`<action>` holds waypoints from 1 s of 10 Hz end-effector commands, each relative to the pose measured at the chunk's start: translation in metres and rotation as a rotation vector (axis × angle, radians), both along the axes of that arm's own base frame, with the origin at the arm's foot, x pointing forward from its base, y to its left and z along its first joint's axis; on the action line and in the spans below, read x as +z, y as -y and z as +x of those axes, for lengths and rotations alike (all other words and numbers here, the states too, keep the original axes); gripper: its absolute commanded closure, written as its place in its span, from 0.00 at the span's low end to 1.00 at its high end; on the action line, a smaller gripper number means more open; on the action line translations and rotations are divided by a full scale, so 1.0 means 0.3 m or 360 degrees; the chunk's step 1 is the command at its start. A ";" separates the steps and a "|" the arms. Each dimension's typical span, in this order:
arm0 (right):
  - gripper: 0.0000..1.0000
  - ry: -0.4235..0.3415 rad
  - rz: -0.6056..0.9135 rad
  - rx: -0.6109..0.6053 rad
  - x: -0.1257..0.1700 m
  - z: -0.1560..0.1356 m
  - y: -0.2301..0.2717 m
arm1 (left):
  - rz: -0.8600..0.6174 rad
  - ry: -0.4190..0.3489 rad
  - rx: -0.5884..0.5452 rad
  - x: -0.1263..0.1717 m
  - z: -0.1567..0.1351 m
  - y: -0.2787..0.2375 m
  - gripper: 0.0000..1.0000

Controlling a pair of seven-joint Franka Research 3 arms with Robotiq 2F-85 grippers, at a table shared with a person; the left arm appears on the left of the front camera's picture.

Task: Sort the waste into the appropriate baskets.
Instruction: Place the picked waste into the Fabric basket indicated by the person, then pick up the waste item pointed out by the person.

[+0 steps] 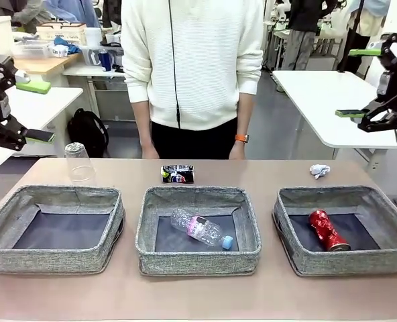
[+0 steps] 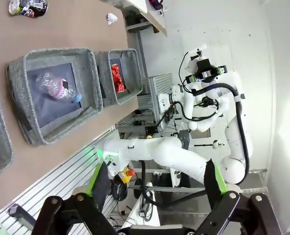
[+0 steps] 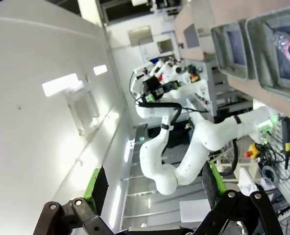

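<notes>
Three grey baskets stand in a row. The left basket (image 1: 51,258) holds nothing. In the middle basket (image 1: 198,259) lies the pink-labelled bottle (image 1: 202,230). The right basket (image 1: 346,263) holds the crushed red can (image 1: 329,230). Behind them on the table are an upturned clear cup (image 1: 80,163), the dark crushed can (image 1: 177,174) and a white paper ball (image 1: 320,171). My left gripper (image 1: 36,111) hangs open high at the left, well off the table. My right gripper (image 1: 357,82) is open and raised at the right. The left wrist view looks down on the bottle (image 2: 59,88) and red can (image 2: 117,78).
A person in a white sweater (image 1: 192,60) stands at the far edge, hands low by the table. Bare wood runs in front of and between the baskets. White tables stand behind on both sides.
</notes>
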State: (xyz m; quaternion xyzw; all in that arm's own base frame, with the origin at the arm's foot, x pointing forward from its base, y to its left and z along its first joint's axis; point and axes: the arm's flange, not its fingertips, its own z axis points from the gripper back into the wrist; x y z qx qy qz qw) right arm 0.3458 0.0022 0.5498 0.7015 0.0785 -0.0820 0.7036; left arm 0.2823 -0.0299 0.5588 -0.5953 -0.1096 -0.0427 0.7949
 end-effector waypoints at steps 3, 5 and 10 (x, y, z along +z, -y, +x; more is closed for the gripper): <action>0.00 0.0012 0.0004 0.0002 0.002 0.001 0.000 | 0.0016 -0.0020 -0.0007 0.007 -0.007 -0.005 0.00; 0.00 0.0012 0.0004 0.0002 0.002 0.001 0.000 | 0.0016 -0.0020 -0.0007 0.007 -0.007 -0.005 0.00; 0.00 0.0012 0.0004 0.0002 0.002 0.001 0.000 | 0.0016 -0.0020 -0.0007 0.007 -0.007 -0.005 0.00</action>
